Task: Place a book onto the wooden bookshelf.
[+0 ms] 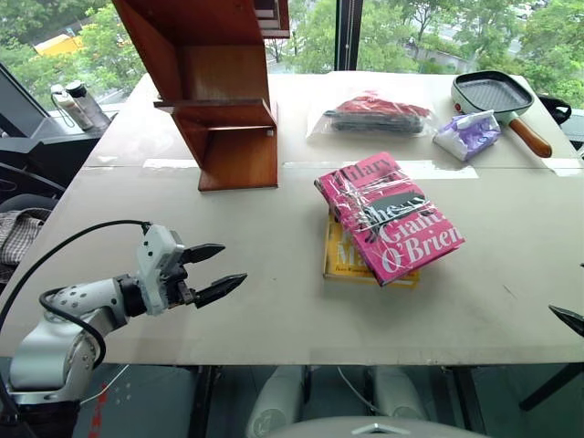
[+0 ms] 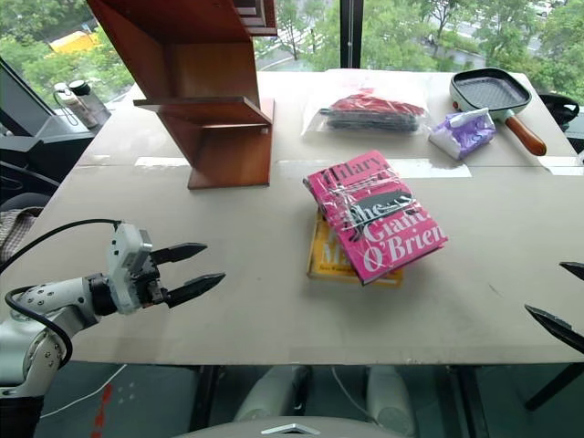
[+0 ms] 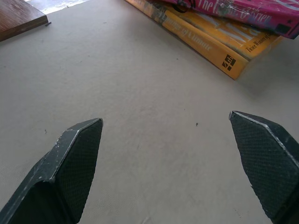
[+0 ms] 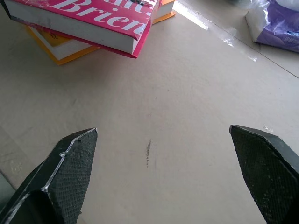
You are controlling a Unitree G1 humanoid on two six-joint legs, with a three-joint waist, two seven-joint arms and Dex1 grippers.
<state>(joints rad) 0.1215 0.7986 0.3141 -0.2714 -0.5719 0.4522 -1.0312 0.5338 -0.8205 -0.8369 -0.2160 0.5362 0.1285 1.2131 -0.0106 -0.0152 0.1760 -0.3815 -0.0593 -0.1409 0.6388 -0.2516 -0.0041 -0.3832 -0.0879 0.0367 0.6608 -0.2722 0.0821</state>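
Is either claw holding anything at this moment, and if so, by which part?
Nothing is held. The left claw and right claw are both open over the bare table, apart from the pink book.

The book is a glossy bright pink paperback with black "Hilary" and white "The Giant, O'Brien" lettering. It lies face up and skewed on a yellow-orange book, overhanging it, near the middle of the table. What seems to be clear wrapping crosses its cover. The wooden bookshelf, reddish-brown with slanted sides, stands upright at the far left, well apart.
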